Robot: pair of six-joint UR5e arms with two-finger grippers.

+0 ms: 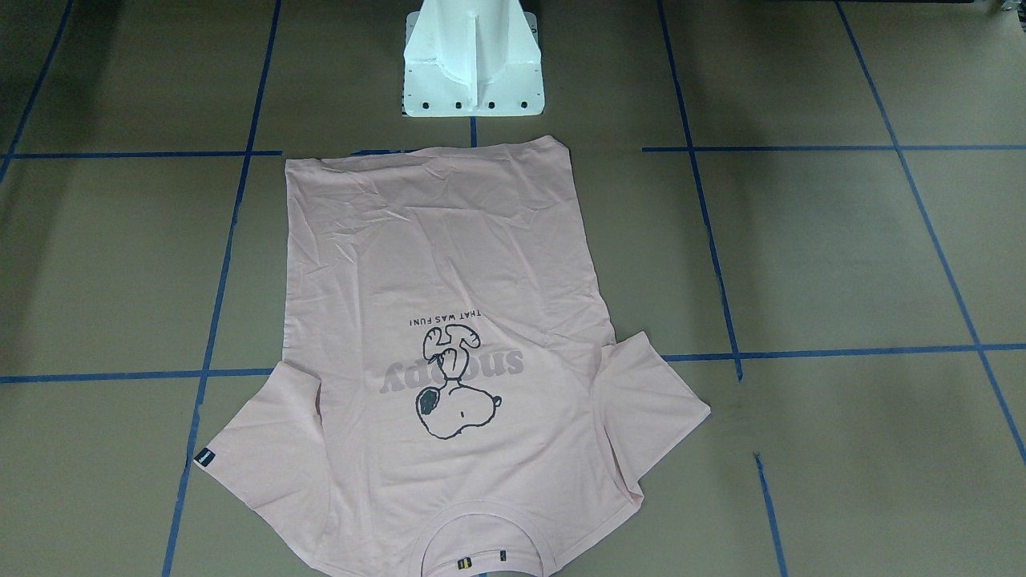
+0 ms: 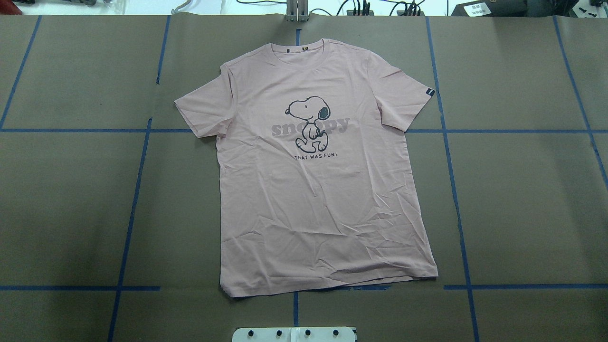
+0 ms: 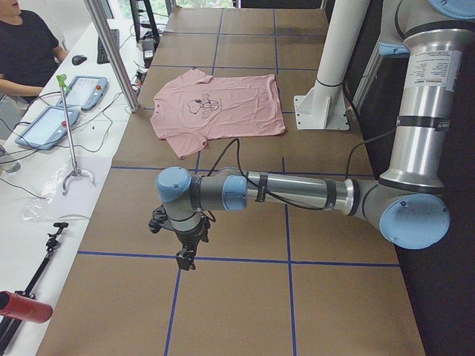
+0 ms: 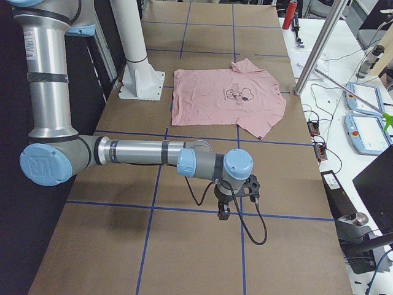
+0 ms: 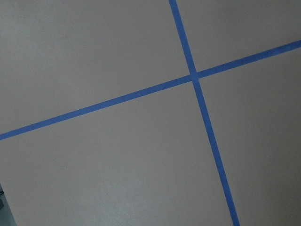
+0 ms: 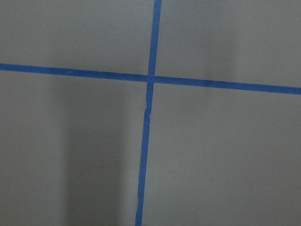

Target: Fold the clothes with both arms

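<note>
- the shirt [image 2: 323,180] lay flat and print-up on the table [image 2: 522,190], sleeves spread, nothing folded. its hem was nearest the pedestal [image 1: 473,64] and its collar [image 2: 298,51] on the far side.
- the left gripper [image 3: 185,256] hung over bare table, well apart from the shirt. it showed only in the left side view, so i could not tell how far its fingers stood open. nothing seemed to hang from them, though the view was too small to be sure.
- the right gripper [image 4: 224,212] was much the same: fingers pointing down over bare table, the shirt well beyond them, their spread not readable from the right side view.
- both wrist cameras saw only table and crossing tape [image 5: 193,77], no cloth below the fingers.
- my reading: the fold had not yet begun, and this was the start, before any reach.
- the next move likely called for each arm to travel in toward the shirt and bring its fingers down on its own side's edge, perhaps a sleeve or a shoulder and hem corner. they would need to pinch both layers together, since the thin, creased cloth could slip or bunch.
</note>
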